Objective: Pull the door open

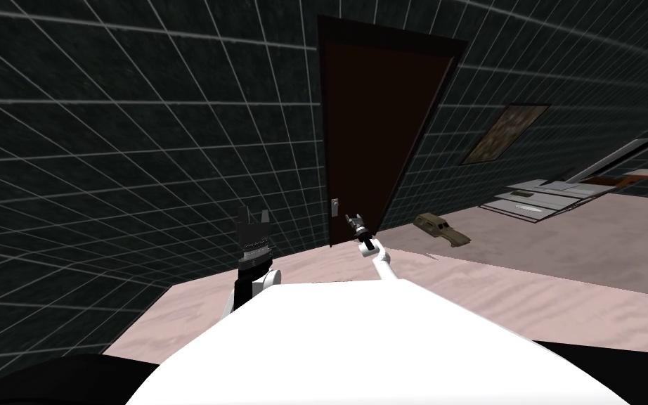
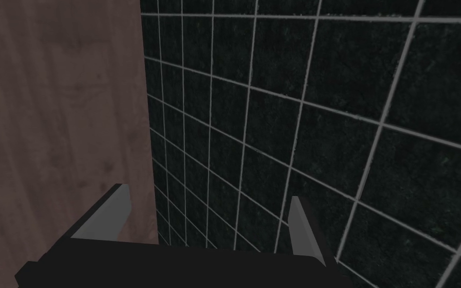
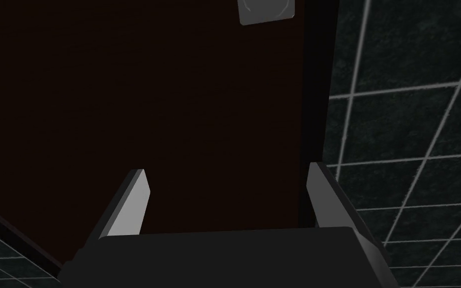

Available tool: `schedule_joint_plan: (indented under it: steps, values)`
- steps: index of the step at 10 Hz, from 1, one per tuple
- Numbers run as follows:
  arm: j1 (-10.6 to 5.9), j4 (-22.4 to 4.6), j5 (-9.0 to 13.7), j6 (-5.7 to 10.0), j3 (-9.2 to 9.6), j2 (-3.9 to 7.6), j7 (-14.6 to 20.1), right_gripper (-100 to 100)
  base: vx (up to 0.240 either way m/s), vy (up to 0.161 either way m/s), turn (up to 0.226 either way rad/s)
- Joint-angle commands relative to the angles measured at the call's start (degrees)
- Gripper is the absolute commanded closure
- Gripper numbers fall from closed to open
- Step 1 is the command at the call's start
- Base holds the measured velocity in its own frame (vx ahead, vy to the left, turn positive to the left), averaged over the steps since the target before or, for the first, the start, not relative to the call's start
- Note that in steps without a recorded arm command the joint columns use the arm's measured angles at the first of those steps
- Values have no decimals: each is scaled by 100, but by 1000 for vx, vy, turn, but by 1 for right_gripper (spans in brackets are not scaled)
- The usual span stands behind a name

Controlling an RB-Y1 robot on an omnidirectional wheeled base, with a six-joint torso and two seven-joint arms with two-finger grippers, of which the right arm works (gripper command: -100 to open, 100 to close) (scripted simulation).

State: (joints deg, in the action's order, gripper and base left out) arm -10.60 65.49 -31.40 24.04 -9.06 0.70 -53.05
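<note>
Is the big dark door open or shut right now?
Shut: the door fills its frame with no gap showing, and the open right gripper hovers short of the handle plate.

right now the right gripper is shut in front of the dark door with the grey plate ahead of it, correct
No: the right gripper is open, not shut; the right wrist view shows its fingers apart. It does face the dark door, with the grey plate ahead.

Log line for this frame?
door: closed | right tool: open, near its grey plate | left tool: open, at tiled wall
</note>
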Motion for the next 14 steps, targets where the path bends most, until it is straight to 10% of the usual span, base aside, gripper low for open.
schedule_joint_plan:
  steps: [1,9,14]
  values:
    - [-115,-214,-53,32,-45,-40,-132,-100,54,1,9]
    - [-605,-1097,-365,35,-178,-266,-714,-100,85,8,20]
    - [-592,-1327,-216,227,-377,378,-462,-100,110,83,100]
